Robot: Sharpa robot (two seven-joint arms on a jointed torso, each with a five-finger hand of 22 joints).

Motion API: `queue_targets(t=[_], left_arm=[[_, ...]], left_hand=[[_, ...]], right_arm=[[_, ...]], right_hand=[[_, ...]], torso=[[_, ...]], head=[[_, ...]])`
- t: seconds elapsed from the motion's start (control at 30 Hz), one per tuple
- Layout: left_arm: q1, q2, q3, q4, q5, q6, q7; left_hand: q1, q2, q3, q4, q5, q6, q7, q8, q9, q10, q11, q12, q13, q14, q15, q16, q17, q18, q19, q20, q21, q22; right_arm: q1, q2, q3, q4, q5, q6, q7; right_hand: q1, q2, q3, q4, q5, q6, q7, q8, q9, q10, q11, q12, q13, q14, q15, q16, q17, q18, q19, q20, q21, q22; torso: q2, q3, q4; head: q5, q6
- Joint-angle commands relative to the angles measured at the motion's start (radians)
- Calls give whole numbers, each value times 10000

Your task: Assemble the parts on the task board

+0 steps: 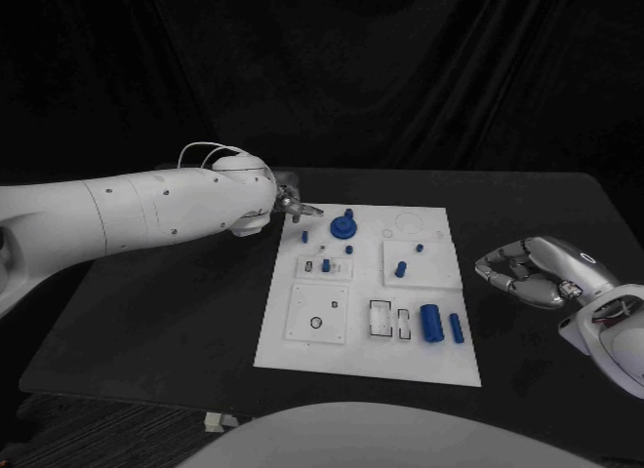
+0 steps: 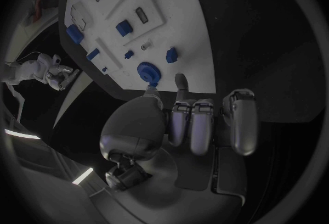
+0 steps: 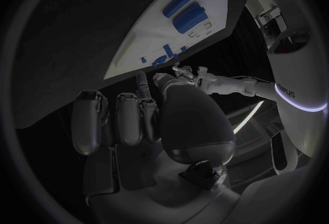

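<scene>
The white task board (image 1: 301, 341) lies in the middle of the black table. On its far part stands a round blue toothed part (image 1: 344, 227) (image 2: 147, 72), with small blue pegs (image 1: 303, 235) (image 2: 171, 55) around it. Two blue cylinders (image 1: 432, 323) (image 3: 186, 17) lie near its front right. My left hand (image 1: 287, 205) (image 2: 185, 119) hovers at the board's far left corner, close to the toothed part, fingers curled in and nothing held. My right hand (image 1: 536, 271) (image 3: 137, 117) hangs off the board's right edge, fingers curled, holding nothing.
The board also carries raised white square plates (image 1: 319, 314) with slots and holes, and a faint ring outline (image 1: 405, 223) at its far right. Bare black table (image 1: 168, 322) runs along both sides of the board. A black curtain closes off the back.
</scene>
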Motion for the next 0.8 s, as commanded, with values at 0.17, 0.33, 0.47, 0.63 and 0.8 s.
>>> queue_targets(t=[0.17,0.33,0.47,0.63,0.8], left_arm=[[-92,-52,10,56,-38,171,75],[-140,-84,10,102,-37,188,21],[-186,-83,9,78,-37,245,-37],[-249,-37,9,14,-37,320,-78],[-282,5,9,4,-37,367,-78]], left_hand=[[75,38,6,-90,26,-77,35,-145,-70,1061,74,35,2605,1057,95,27,2634,73,75,56,-42,2042],[331,62,102,-161,184,-53,48,-228,-128,1061,92,35,2605,1057,117,27,2634,73,75,85,-34,2043],[766,47,272,-330,736,-78,61,-372,-203,1061,107,35,2605,1057,134,27,2634,83,49,110,-63,2032],[844,39,304,-366,817,-82,62,-395,-213,1061,107,35,2605,1057,135,27,2634,85,43,113,-70,2029],[906,31,329,-398,867,-89,65,-415,-222,1061,110,35,2605,1057,138,27,2634,96,17,116,-115,2015]], right_arm=[[-20,-57,7,89,47,-186,129],[-19,-120,7,154,58,-233,146],[16,-203,8,350,61,-372,162],[103,-317,8,627,62,-387,92],[151,-378,9,766,63,-372,63]], right_hand=[[-100,-18,-19,58,-63,54,11,-37,11,481,-39,-45,1287,686,-63,12,199,-157,442,-70,-11,2120],[-80,-88,-27,37,-72,70,24,-63,22,385,26,-178,1110,652,-30,-82,57,-122,377,-56,-177,2071],[-84,-146,-36,48,-58,103,58,-85,35,281,84,-312,940,622,17,-132,-15,-62,269,-26,-458,1988],[-93,-171,-45,56,-52,98,66,-99,36,271,88,-320,933,621,24,-119,2,-59,261,-18,-474,1984],[-59,-214,-36,35,15,98,68,-123,39,250,97,-340,914,613,34,-131,-20,-54,249,-4,-497,1977]], torso=[[-4,8,0],[-3,2,-2],[2,2,-17],[-3,7,9],[2,-6,11]], head=[[3,-2],[-23,-2],[38,-2],[22,-2],[29,-2]])
